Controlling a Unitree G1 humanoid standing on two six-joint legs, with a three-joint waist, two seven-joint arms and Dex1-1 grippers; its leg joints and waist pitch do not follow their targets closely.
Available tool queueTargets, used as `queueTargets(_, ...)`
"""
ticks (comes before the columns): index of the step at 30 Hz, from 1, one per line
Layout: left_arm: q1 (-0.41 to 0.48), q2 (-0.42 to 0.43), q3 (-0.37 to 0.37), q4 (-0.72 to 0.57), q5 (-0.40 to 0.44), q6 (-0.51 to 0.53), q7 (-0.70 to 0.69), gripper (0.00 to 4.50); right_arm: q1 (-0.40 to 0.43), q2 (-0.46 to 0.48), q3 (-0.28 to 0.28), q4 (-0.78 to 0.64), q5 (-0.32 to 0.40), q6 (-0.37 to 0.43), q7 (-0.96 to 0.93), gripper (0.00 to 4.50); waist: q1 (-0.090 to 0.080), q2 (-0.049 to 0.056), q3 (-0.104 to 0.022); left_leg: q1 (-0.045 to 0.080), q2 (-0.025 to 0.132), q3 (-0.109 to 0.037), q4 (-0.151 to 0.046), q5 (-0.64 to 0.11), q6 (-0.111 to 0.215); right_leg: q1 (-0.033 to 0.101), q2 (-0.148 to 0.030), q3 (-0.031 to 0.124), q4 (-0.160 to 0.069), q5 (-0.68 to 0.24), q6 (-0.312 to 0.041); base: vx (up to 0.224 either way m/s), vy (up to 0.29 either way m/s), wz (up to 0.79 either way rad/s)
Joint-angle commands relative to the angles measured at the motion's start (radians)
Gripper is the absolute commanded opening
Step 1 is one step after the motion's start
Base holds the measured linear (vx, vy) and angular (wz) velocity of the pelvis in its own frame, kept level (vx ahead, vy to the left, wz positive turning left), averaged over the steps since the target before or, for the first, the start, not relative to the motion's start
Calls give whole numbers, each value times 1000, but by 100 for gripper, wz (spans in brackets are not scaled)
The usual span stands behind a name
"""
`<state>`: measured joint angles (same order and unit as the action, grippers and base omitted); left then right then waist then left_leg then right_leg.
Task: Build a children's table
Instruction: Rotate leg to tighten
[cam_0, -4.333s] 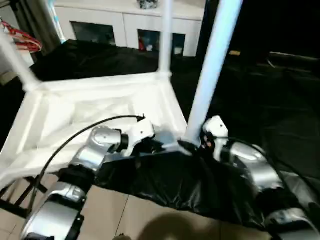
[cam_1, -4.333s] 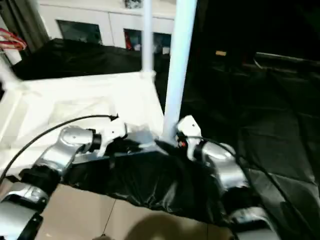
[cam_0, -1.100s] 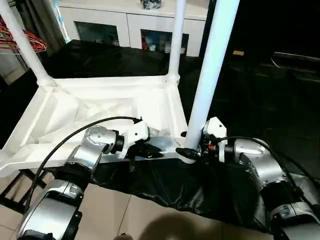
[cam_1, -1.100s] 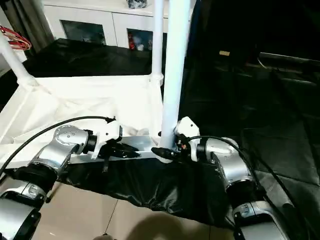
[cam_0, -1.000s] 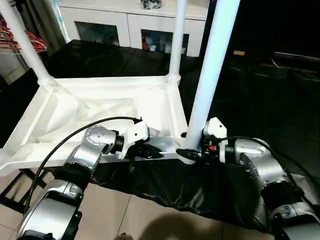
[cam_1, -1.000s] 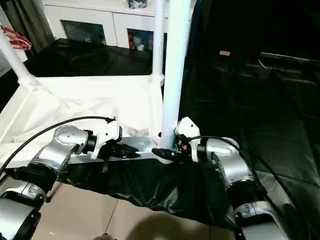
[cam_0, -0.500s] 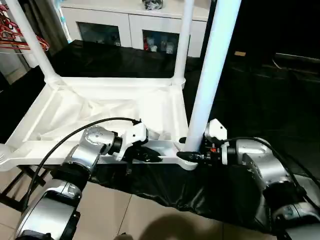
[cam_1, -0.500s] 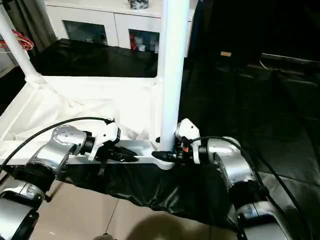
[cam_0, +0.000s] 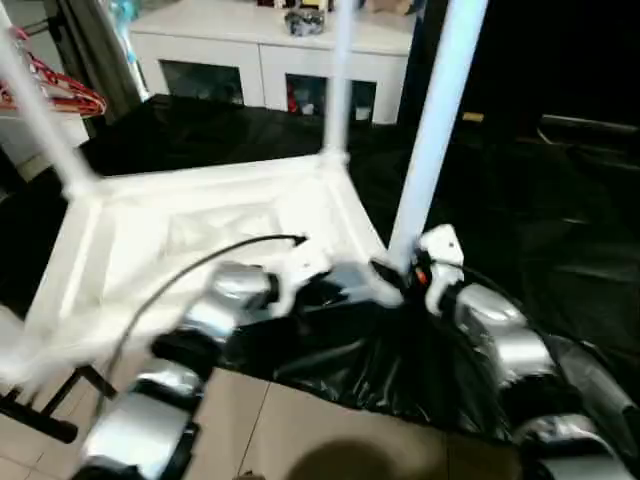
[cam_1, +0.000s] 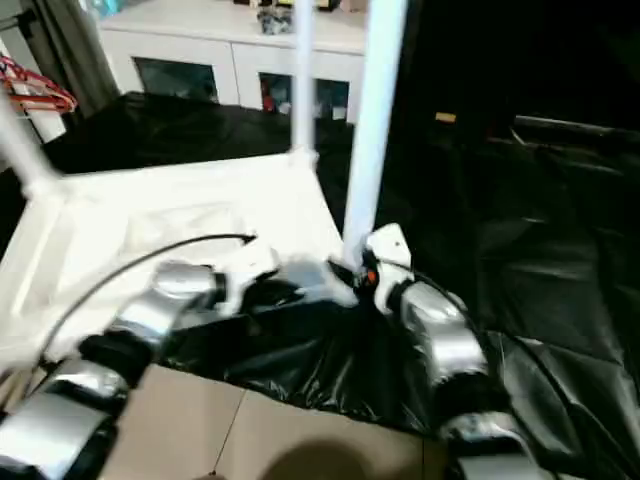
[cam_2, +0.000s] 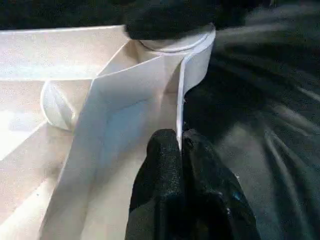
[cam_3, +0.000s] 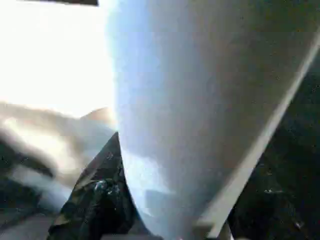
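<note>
Black sheeting (cam_0: 560, 250) covers the worktop under the inverted table top (cam_0: 200, 235), which lies ribbed side up with three legs seated. Compared with half a second ago, the top has turned a little on the worktop, though the camera has moved too. The left gripper (cam_2: 179, 145) has its jaws pinching the top's near rim; the right gripper (cam_0: 392, 272) is at the near leg (cam_0: 430, 130), jaws closed. Judgement: the top is being repositioned. White cabinet (cam_0: 280, 70) stands behind.
</note>
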<state>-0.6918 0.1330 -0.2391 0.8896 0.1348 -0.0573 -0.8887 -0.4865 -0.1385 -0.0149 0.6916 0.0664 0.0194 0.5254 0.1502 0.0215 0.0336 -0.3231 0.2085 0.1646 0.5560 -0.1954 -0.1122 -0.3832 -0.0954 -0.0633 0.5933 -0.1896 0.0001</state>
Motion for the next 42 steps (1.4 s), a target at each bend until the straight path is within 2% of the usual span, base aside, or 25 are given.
queueTargets(1, -48, -64, 33, -3, -14, 7, 147, 0, 36, 103, 74, 87, 2, 78, -16, 197, -4, -5, -36, -5, 10, -7, -80, -340, 6, 19, -53, 31, -107, -547, -88, 0, 0, 0)
queueTargets(2, -48, -64, 33, -3, -14, 7, 147, 0, 36, 103, 74, 87, 2, 78, -16, 197, -4, -5, -37, -7, 10, -6, -80, -333, 12, 19, -51, 33, -105, -516, -94, 0, 0, 0)
queueTargets(3, -52, -84, 24, -3, 1, 9, 187, 0, -2, 153, 56, 139, -10, 82, -136, 197, -3, -11, -37, -7, 11, -5, -79, -326, 15, 18, -51, 35, -103, -499, -97, 0, 0, 0)
queueTargets(4, -52, -89, 17, -5, 8, 7, 194, 0, -18, 172, 51, 160, -14, 82, -177, 197, -6, -4, -37, -10, 11, -7, -82, -315, 8, 18, -53, 36, -98, -480, -107, 0, 0, 0)
queueTargets(5, -52, -89, 17, -5, 8, 7, 194, 0, -18, 172, 51, 160, -14, 82, -177, 197, -10, -4, -38, -15, 10, -8, -83, -318, 4, 24, -51, 33, -97, -476, -105, 0, 0, 0)
queueTargets(8, -52, -94, 5, -8, 24, -3, 212, 0, -49, 206, 50, 203, -31, 55, -236, 197, -10, -4, -39, -14, 10, -6, -82, -311, 9, 22, -50, 36, -96, -442, -107, 0, 0, 0)
queueTargets(9, -52, -94, 0, -11, 33, -8, 222, 0, -64, 219, 50, 221, -47, 31, -250, 232, -10, -7, -40, -18, 11, -7, -83, -298, 10, 25, -51, 36, -91, -422, -111, 0, 0, 0)
queueTargets(11, -52, -94, -2, -13, 38, -10, 227, 0, -70, 225, 48, 229, -55, 19, -255, 266, -11, -4, -39, -16, 11, -5, -82, -302, 8, 23, -52, 36, -93, -413, -115, 0, 0, 0)
queueTargets(12, -50, -84, -7, -31, 42, -16, 212, 0, -76, 224, 41, 224, -45, 6, -233, 275, -12, -7, -38, -17, 11, -5, -83, -309, 10, 24, -51, 36, -93, -412, -114, 0, 0, 0)
queueTargets(14, -48, -76, -10, -40, 42, -25, 198, 0, -76, 216, 41, 218, -43, 4, -221, 275, -12, -5, -39, -19, 12, -6, -84, -306, 13, 26, -50, 37, -91, -399, -114, 0, 0, 0)
queueTargets(16, -36, -47, -16, -57, 39, -51, 161, 0, -68, 178, 61, 199, -63, -15, -182, 305, -13, 0, -42, -21, 13, -6, -84, -289, 12, 28, -50, 37, -88, -354, -123, 0, 0, 0)
queueTargets(19, -29, -20, -17, -63, 31, -73, 116, 0, -51, 128, 73, 160, -60, -29, -105, 318, -12, -2, -45, -26, 12, -3, -78, -254, 23, 33, -47, 37, -78, -267, -145, 0, 0, 0)
queueTargets(20, -28, -13, -17, -64, 29, -77, 102, 0, -45, 112, 72, 146, -52, -33, -71, 348, -11, -1, -45, -27, 12, -1, -75, -241, 30, 34, -46, 37, -76, -239, -154, 0, 0, 0)
queueTargets(21, -28, -8, -16, -63, 26, -80, 92, 0, -39, 95, 74, 133, -49, -35, -45, 348, -11, -1, -45, -27, 12, -1, -75, -241, 30, 34, -46, 37, -76, -239, -154, 0, 0, 0)
queueTargets(23, -22, 21, -13, -68, 15, -89, 40, 0, -11, 12, 83, 79, -41, -50, 74, 362, -8, 2, -47, -26, 12, 1, -70, -216, 41, 36, -45, 36, -72, -196, -170, 0, 0, 0)
queueTargets(24, -20, 28, -12, -69, 13, -89, 27, 0, -4, -11, 84, 66, -39, -53, 105, 362, -5, -2, -52, -29, 12, 2, -64, -183, 52, 42, -44, 35, -65, -139, -180, 0, 0, 0)
queueTargets(26, -12, 44, -15, -76, 2, -99, -19, 0, 6, -64, 78, 33, -18, -54, 191, 375, 0, -1, -61, -35, 12, 4, -49, -86, 82, 44, -40, 32, -44, 23, -222, 0, 0, 0)
queueTargets(28, -2, 59, -15, -87, -14, -112, -63, 0, 9, -111, 77, 12, -9, -71, 253, 403, 1, -2, -60, -40, 12, 5, -42, -53, 108, 43, -37, 27, -37, 95, -249, 0, 0, 0)
queueTargets(32, 15, 77, 1, -107, -72, -118, -183, 0, 5, -179, 90, -17, 11, -86, 393, 405, 2, -2, -59, -38, 14, 9, -39, -91, 126, 41, -40, 27, -37, 76, -276, 0, 0, 0)
queueTargets(35, 16, 79, 3, -108, -80, -116, -199, 0, 5, -188, 96, -22, 13, -87, 417, 405, 2, -2, -58, -37, 17, 12, -39, -103, 130, 40, -43, 28, -40, 37, -279, 0, 0, 0)
queueTargets(36, 19, 90, 0, -113, -91, -115, -241, 0, 7, -211, 109, -43, 27, -81, 491, 405, 4, -3, -57, -35, 17, 12, -39, -103, 129, 39, -43, 28, -41, 24, -278, 0, 0, 0)
queueTargets(39, 24, 112, -8, -123, -105, -114, -307, 0, 3, -245, 121, -67, 47, -70, 584, 405, 7, -10, -56, -37, 18, 15, -37, -104, 136, 40, -42, 29, -40, 14, -275, 0, 0, 0)
queueTargets(41, 25, 123, -12, -131, -112, -113, -339, 0, -7, -252, 120, -63, 53, -64, 601, 405, 10, -8, -57, -37, 18, 14, -38, -99, 139, 39, -44, 29, -39, 1, -272, 0, 0, 0)
queueTargets(42, 28, 128, -12, -139, -117, -109, -356, 0, -12, -254, 122, -57, 50, -67, 607, 405, 10, -13, -56, -37, 19, 14, -37, -96, 137, 38, -44, 29, -39, -3, -273, 0, 0, 0)
